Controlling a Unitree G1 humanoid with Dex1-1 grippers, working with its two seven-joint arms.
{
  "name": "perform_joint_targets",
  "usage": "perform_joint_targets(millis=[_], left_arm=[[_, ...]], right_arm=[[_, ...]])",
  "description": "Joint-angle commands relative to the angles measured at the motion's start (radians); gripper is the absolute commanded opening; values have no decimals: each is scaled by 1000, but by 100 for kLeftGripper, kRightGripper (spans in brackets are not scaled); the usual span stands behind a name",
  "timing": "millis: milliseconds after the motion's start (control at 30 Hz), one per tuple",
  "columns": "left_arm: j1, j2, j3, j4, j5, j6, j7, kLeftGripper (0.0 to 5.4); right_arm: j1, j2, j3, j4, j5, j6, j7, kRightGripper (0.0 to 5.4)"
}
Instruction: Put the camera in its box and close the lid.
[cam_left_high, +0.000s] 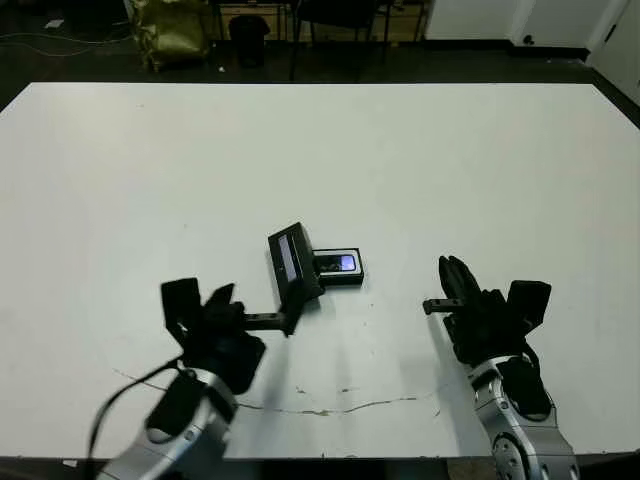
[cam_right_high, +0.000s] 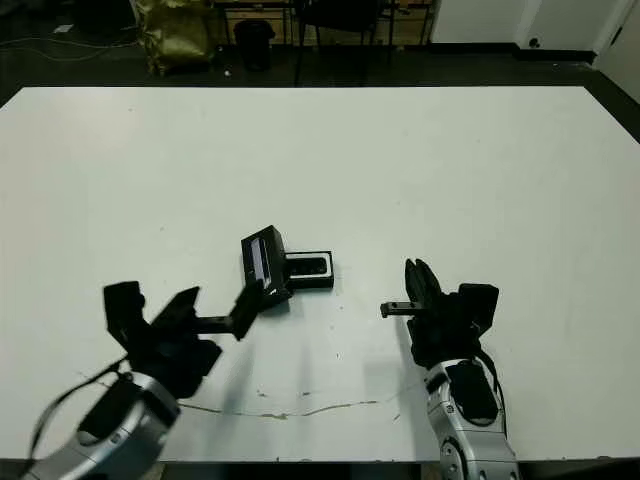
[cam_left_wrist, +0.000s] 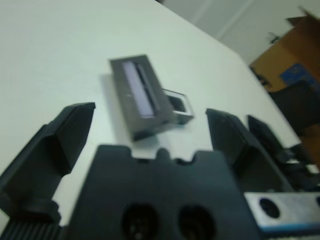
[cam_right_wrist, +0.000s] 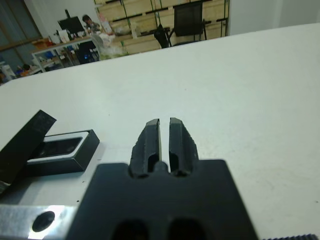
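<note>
The box (cam_left_high: 340, 268), a small black tray, lies at the middle of the table. The camera (cam_left_high: 345, 262) is inside it, its bluish patch showing. The lid (cam_left_high: 293, 262), black with a pale strip, leans tilted against the box's left end, and most of the tray is uncovered. My left gripper (cam_left_high: 200, 296) is open, just short of the lid on its near left. The lid (cam_left_wrist: 141, 96) shows beyond the spread fingers (cam_left_wrist: 67, 131). My right gripper (cam_left_high: 455, 276) is shut and holds nothing. It is to the right of the box (cam_right_wrist: 65, 150) and apart from it.
A thin crack line (cam_left_high: 330, 406) runs across the white table (cam_left_high: 480, 160) near its front edge, between my arms. Beyond the far edge stand a golden bag (cam_left_high: 170, 30) and chair legs (cam_left_high: 340, 20) on a dark floor.
</note>
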Motion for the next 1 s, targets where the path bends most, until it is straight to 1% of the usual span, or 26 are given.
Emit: perform_joint_targets(millis=[33,133,200,267,300,367,433,467,500,600,667,733,833,900,1000], left_arm=[[64,-150,-44,41,-60,-40,70,539],[42,-133,-68,35,-91,-39,135,539],[29,-117,-92,32,-80,-54,168,539],[6,-89,-125,19,-42,-52,207,539],[-7,-75,-138,15,-24,-52,216,539],[-26,-67,-157,17,11,-50,239,539],[-36,-101,-161,25,20,-42,289,539],[-40,-112,-165,32,21,-49,306,539],[-45,-116,-166,39,20,-53,316,539],[-70,-122,-161,59,12,-43,341,539],[-84,-123,-157,69,-3,-41,345,539],[-93,-119,-159,75,-8,-45,346,539],[-97,-119,-158,91,-27,-62,331,539],[-98,-107,-169,102,-29,-83,309,539],[-104,-99,-174,101,-45,-54,312,539]], right_arm=[[14,-3,-8,3,1,36,-15,0],[13,-4,-4,8,-5,24,-10,0],[11,-1,-2,26,-4,-3,1,0],[4,-1,-8,73,13,-60,38,0],[2,-1,-9,87,15,-73,46,0],[4,2,-5,88,7,-71,38,0],[6,6,-8,90,22,-64,44,0],[9,6,-6,83,17,-53,36,0],[11,7,-5,78,11,-47,28,0],[13,3,-10,104,12,-85,47,0],[20,1,-8,94,8,-72,40,0],[25,1,-6,98,8,-92,50,0],[25,2,-5,107,10,-100,56,0],[26,6,-3,103,8,-85,46,0],[28,9,-1,93,3,-77,35,0]])
